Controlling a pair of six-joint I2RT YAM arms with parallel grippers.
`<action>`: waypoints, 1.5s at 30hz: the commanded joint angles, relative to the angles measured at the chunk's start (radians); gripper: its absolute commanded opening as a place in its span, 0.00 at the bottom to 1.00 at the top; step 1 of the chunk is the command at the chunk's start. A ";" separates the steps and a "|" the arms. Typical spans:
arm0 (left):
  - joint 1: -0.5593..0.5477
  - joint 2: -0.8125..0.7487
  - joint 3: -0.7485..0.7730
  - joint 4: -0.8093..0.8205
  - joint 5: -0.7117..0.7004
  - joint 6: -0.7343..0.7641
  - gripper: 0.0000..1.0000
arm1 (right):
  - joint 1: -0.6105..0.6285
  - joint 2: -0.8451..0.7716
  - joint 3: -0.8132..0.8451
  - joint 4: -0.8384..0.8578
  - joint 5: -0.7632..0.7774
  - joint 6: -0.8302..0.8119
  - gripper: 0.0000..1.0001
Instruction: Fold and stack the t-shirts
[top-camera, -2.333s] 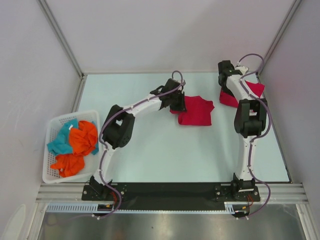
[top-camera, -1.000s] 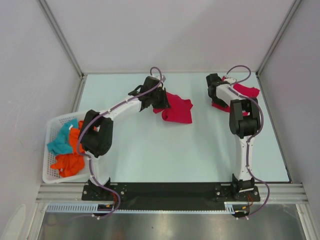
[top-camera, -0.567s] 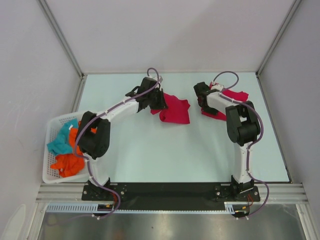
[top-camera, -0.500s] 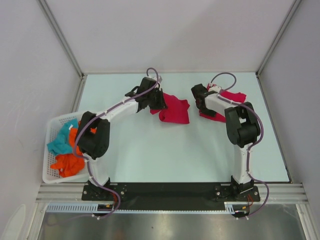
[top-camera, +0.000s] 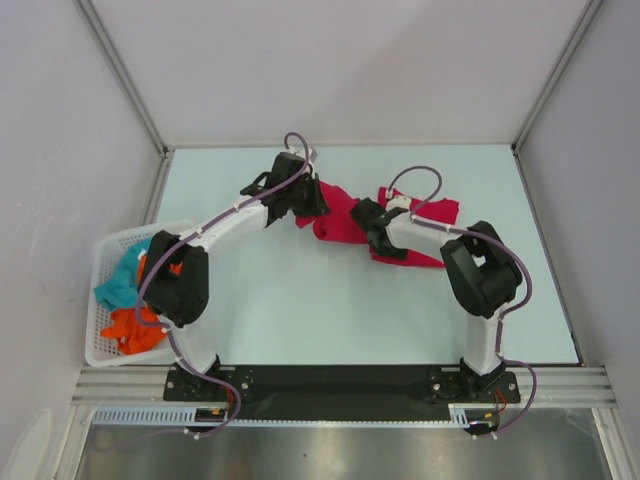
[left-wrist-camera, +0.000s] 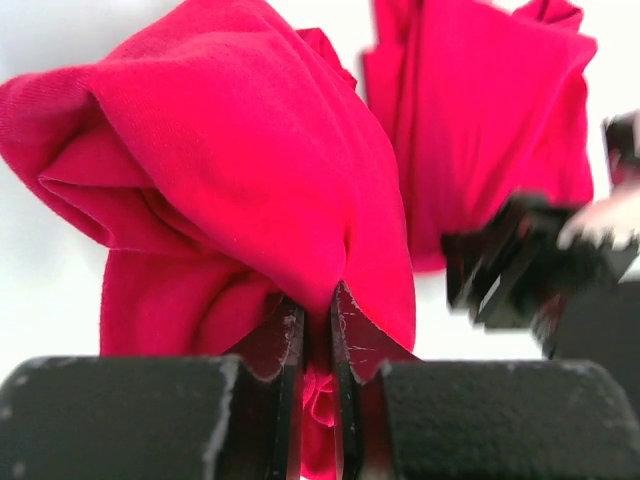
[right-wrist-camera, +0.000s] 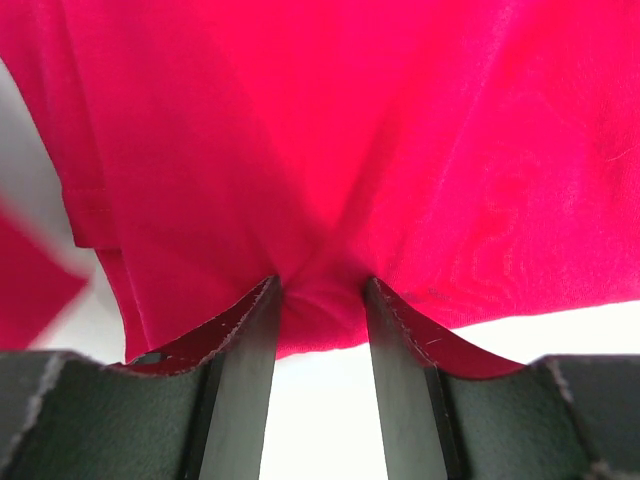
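Progress: none folded or stacked — left jaws pinch one bunched shirt (left-wrist-camera: 230, 170), right jaws press on and drag second shirt (right-wrist-camera: 400, 130) — first lifted, second on tabletop (top-camera: 300, 300).

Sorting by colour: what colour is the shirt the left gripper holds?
Plain crimson red shirt, best in left wrist view.

Between the jaws of left gripper (left-wrist-camera: 318, 310): t-shirt (left-wrist-camera: 230, 170), bunched and held up over table (top-camera: 300, 300). Ahead and right, just beside it: second t-shirt (left-wrist-camera: 480, 120), pressed at its near edge by part-open right gripper (right-wrist-camera: 318, 300). Well behind left gripper, at the table's left edge: basket (top-camera: 94, 325) with clothes (top-camera: 130, 325) inside.
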 joint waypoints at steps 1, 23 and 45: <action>0.009 -0.090 -0.018 0.055 -0.005 0.008 0.12 | 0.112 -0.056 -0.089 -0.133 -0.160 0.091 0.45; -0.057 -0.009 0.329 -0.084 -0.016 0.038 0.12 | 0.091 -0.238 0.038 -0.299 0.036 0.107 0.49; -0.353 0.491 1.000 -0.219 0.084 -0.046 0.11 | 0.059 -0.682 -0.078 -0.541 0.174 0.219 0.49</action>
